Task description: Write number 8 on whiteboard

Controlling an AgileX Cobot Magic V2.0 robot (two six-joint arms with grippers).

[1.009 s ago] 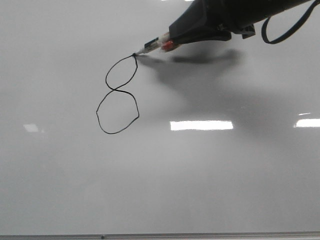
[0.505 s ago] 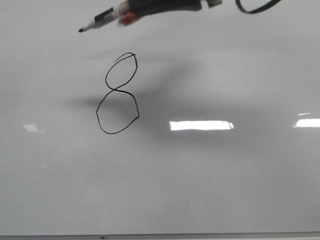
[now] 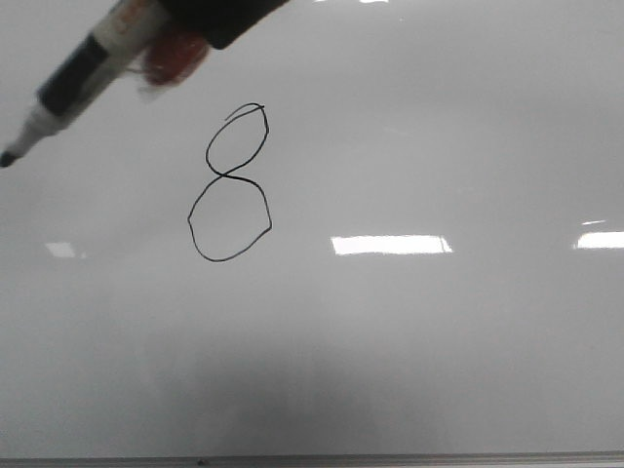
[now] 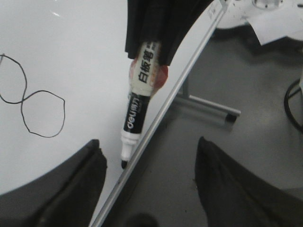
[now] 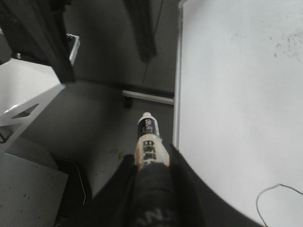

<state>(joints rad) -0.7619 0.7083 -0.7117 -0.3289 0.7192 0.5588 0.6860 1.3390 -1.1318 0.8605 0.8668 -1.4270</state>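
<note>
Now that the whiteboard marker [image 3: 83,73] has lifted clear and swung up to the left, I judge the writing done: the number 8 [image 3: 230,185] sits complete on the whiteboard [image 3: 419,351]. My right hand [image 5: 150,172] grips the marker; the left hand [image 4: 147,184] gapes, holding nothing.

Premises present as a robotics lab or test workspace, not a home. Evidence: a large glossy whiteboard [image 3: 439,341] with a thin metal edge strip [image 4: 170,99] lies flat as the work surface. Beyond its edge, a bare grey floor [image 4: 255,156] shows scuffs, a metal frame foot [image 4: 208,106], a loose black cable [image 4: 291,106] and white equipment panels [image 5: 28,90].
</note>
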